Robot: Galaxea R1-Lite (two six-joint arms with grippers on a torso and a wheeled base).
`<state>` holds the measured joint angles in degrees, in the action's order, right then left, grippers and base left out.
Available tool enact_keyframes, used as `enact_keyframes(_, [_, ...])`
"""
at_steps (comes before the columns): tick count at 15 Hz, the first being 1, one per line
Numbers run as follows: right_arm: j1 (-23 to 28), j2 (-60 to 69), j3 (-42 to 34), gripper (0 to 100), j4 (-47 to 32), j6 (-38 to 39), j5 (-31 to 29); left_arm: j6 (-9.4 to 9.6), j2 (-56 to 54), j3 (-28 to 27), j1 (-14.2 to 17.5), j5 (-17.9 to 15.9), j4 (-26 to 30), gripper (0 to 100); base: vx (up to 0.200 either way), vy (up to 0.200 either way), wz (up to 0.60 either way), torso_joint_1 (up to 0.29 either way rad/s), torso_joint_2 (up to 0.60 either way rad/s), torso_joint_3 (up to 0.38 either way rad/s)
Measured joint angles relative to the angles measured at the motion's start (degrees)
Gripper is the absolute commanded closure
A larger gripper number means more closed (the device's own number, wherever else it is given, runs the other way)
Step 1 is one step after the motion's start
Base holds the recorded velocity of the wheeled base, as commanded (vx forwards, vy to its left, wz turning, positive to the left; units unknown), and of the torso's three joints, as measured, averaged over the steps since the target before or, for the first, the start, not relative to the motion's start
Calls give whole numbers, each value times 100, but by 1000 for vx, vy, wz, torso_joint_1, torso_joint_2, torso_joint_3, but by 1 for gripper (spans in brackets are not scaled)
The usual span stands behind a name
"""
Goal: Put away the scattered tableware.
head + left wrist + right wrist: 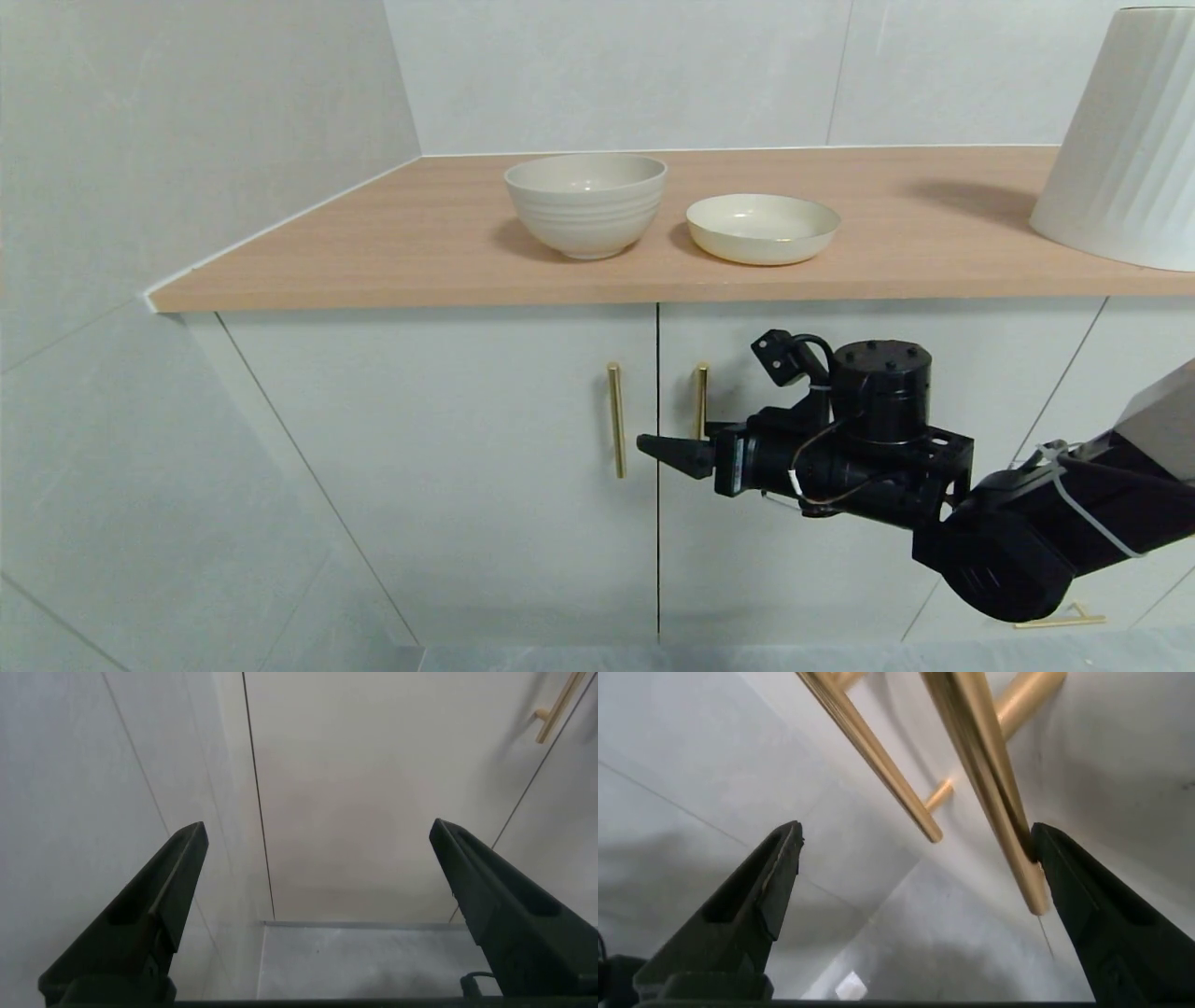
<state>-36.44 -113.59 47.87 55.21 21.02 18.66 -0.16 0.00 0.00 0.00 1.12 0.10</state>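
Observation:
A cream ribbed bowl and a shallow cream plate stand side by side on the wooden countertop. Below them the white cabinet has two closed doors with gold bar handles on either side of the centre seam. My right gripper is open at handle height in front of the right door, its tip between the two bars. In the right wrist view the open right gripper frames both bars, and the nearer handle lies against one finger. My left gripper is open and holds nothing.
A large white ribbed lampshade stands on the counter's right end. Tiled walls close off the left side and the back. The left wrist view faces white panels, a grey floor strip and a gold handle farther off.

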Motion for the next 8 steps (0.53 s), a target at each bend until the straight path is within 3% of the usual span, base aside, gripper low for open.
enact_keyframes(8, [-82, 522, -490, 0, 89, 343, 976, 0, 0, 0, 0, 0, 0, 0, 0, 0, 0, 0, 0, 0])
